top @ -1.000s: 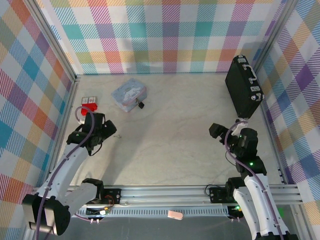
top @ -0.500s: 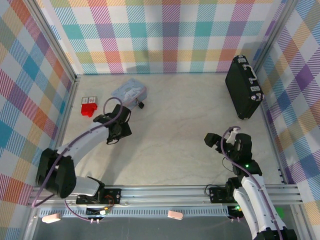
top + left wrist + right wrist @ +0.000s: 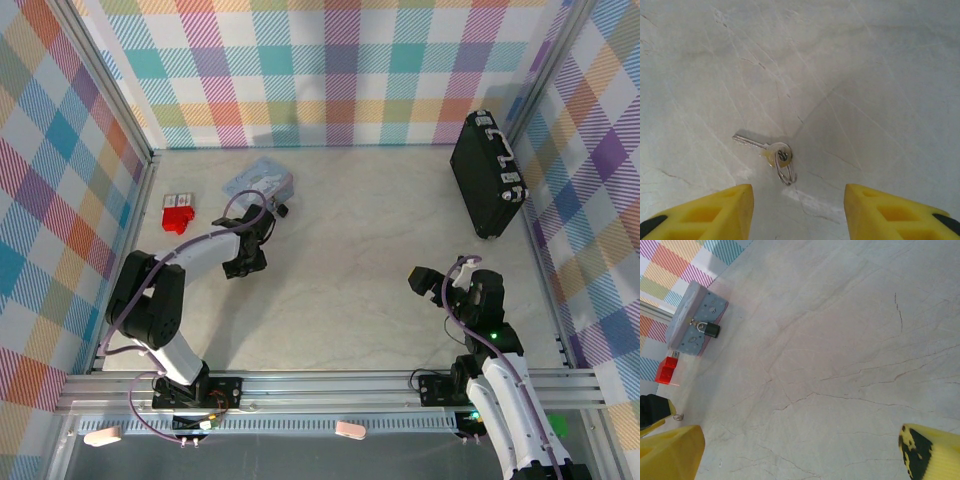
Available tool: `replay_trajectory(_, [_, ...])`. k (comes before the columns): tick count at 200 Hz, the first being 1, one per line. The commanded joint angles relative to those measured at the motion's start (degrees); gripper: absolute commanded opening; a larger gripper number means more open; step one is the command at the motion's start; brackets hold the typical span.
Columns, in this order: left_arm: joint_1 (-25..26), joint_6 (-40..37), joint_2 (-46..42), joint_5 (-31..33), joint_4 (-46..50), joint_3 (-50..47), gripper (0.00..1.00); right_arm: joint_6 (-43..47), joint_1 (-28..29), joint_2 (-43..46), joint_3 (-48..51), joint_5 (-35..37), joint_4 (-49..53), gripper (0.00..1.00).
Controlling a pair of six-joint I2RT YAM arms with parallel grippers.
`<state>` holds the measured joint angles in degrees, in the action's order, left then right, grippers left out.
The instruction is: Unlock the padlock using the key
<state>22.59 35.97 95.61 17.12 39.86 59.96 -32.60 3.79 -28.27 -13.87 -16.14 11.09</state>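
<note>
The key (image 3: 765, 147) is small and silvery and lies flat on the marble table with its ring (image 3: 785, 173) toward me. In the left wrist view it sits just ahead of my left gripper (image 3: 797, 212). The yellow fingertips (image 3: 735, 210) stand apart with nothing between them. From above, the left gripper (image 3: 243, 264) hangs below the tin. The black padlock (image 3: 711, 330) hangs on the front of the pale blue-grey tin (image 3: 692, 320); in the top view the padlock (image 3: 283, 210) is at the tin's (image 3: 258, 180) right corner. My right gripper (image 3: 440, 285) is wide open and empty, far to the right.
A small red block (image 3: 178, 215) sits by the left wall. A large black briefcase (image 3: 487, 175) leans at the back right corner. Checked walls close off three sides. Bare marble (image 3: 350, 260) lies between the two arms.
The left arm has swung from beside the red block toward the table's middle, below the tin, and its jaws have narrowed. The right arm has drawn back a little.
</note>
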Motion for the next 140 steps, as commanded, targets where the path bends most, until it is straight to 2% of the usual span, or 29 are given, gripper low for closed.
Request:
replay_trajectory(1, [-1.43,1.01,0.97,-1.18,-1.16,1.08,0.49,-0.53,0.35,0.41,0.42,-0.56,-1.97,0.99])
replay_trajectory(37, [-3.65,1.32,2.44,-5.03,-4.37,-0.09,0.41,-0.62,0.32,0.41,0.49,-0.45,-2.05,0.99])
replay_trajectory(100, [-4.37,1.21,5.01,-4.47,-5.28,-0.52,0.31,-0.70,0.40,0.37,0.60,-0.38,-2.11,0.99])
replay_trajectory(140, [-4.75,1.43,5.11,-4.82,-6.28,-2.34,0.20,-0.78,0.35,-0.03,0.59,-0.38,-2.39,0.99])
